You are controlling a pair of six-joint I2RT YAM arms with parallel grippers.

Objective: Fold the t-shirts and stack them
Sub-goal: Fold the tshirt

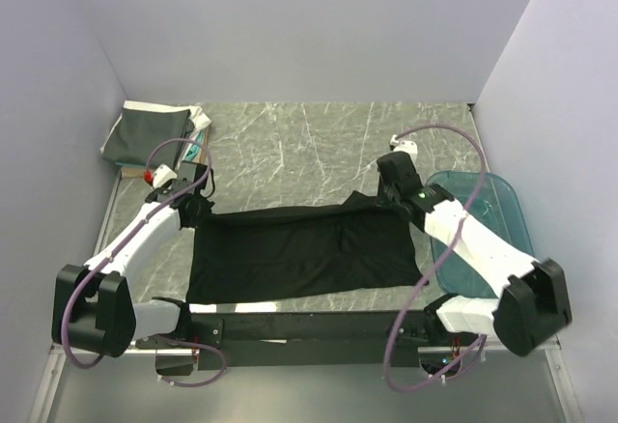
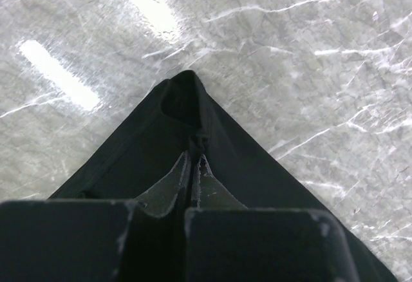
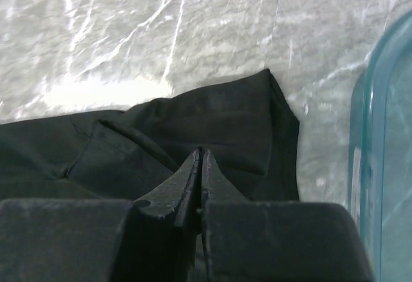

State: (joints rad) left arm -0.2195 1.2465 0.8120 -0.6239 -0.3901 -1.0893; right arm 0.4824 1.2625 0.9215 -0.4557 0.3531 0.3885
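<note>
The black shirt (image 1: 299, 254) lies spread along the worktop's (image 1: 290, 143) near edge, only partly folded. The left jaws and right jaws each pinch one of its far corners. Folded shirts (image 1: 154, 133) sit stacked at the far-left corner.

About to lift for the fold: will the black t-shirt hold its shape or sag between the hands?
Likely floppy: the black t-shirt bunches in folds by the right hand. Probably sags mid-span, pinched only at corners, as at the left hand.

The far middle of the bench (image 1: 319, 143) is open; the tub (image 1: 507, 209) stands at right, folded t-shirts (image 1: 154, 131) in the far-left corner.
</note>
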